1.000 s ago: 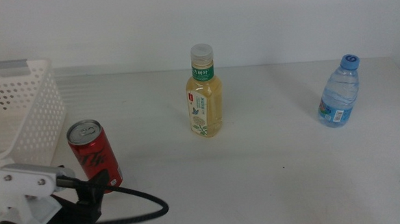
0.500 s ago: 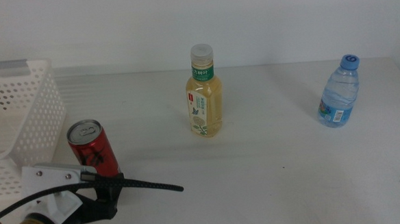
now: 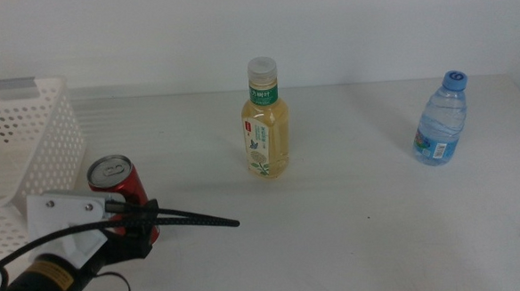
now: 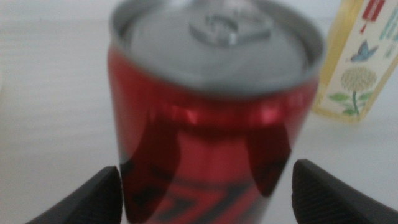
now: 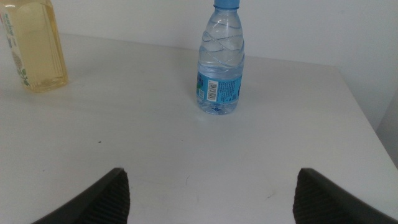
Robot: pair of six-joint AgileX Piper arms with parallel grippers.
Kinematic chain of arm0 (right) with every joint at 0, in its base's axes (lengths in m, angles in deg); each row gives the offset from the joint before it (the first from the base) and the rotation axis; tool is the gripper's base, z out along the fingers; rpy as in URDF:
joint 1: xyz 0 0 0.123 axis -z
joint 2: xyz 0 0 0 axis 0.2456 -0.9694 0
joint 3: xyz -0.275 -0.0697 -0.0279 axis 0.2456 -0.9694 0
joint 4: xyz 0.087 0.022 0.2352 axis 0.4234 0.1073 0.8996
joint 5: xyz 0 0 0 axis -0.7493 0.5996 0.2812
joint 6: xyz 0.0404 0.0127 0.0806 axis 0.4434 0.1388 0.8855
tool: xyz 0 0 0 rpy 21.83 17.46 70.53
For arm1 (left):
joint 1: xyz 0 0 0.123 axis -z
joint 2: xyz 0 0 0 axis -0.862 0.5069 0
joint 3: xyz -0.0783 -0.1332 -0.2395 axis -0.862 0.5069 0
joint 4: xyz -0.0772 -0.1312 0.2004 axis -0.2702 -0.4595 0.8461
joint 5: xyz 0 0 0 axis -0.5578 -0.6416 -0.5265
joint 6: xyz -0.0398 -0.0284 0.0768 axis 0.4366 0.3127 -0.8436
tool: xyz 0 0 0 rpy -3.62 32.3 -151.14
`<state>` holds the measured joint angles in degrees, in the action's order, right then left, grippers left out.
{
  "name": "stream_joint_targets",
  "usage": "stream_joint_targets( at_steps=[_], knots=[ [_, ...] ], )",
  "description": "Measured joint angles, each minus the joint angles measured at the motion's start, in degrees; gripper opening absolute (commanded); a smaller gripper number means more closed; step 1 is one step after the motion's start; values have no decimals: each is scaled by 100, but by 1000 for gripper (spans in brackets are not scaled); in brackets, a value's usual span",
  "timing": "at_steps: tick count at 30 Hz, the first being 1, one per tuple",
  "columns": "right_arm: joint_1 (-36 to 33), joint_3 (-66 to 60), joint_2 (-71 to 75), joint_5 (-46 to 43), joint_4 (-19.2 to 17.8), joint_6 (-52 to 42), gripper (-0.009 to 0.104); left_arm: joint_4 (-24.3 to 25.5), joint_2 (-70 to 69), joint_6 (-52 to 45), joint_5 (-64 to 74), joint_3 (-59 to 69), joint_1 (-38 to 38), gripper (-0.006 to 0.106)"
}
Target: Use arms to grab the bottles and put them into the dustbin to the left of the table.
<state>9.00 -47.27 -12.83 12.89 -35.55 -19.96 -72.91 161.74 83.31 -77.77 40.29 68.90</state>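
The left gripper [image 3: 139, 225] sits low at the near-left of the counter [image 3: 353, 212], its fingers spread wide on either side of the red can [image 3: 123, 195], which stands upright just beside the bin [image 3: 28, 149]. In the left wrist view the can [image 4: 214, 112] fills the frame between the two dark fingers [image 4: 93, 196]; they flank it without touching, so no grip is made yet. The tea bottle [image 3: 266, 120] stands upright mid-counter, well apart from the can, and the water bottle [image 3: 441, 120] stands upright far right. The right gripper [image 5: 208, 193] waits near the counter's right edge, fingers wide and empty, facing the water bottle [image 5: 220, 59]. Judgement: the step in hand is closing on the can. To do it well, the fingers should be centred on the can's body below the rim, then closed squarely so it does not tip or skid toward the bin wall. A thin can will dent under excess force; firm, even pressure should suffice. The lift should clear the bin rim before moving across and releasing inside. Both bottles remain to be collected.
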Motion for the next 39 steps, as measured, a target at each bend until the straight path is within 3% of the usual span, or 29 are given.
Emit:
stream_joint_targets(
  at_steps=[14, 21, 22, 23, 32, 39],
  knots=[
    [0, 0, 0, 0, 0, 0, 70, -2, 352, -139, -7, -363, 0, 86],
    [0, 0, 0, 0, 0, 0, 70, -42, 352, -190, -7, -388, 0, 30],
    [0, 0, 0, 0, 0, 0, 70, -41, 352, -210, -7, -388, 0, 6],
    [0, 0, 0, 0, 0, 0, 70, -16, 352, -215, -4, -388, 0, -5],
    [0, 0, 0, 0, 0, 0, 70, 399, -54, 194, 208, -143, 2, -5],
    [0, 0, 0, 0, 0, 0, 70, 467, -1552, 454, 1461, -49, 6, -5]
  ],
)
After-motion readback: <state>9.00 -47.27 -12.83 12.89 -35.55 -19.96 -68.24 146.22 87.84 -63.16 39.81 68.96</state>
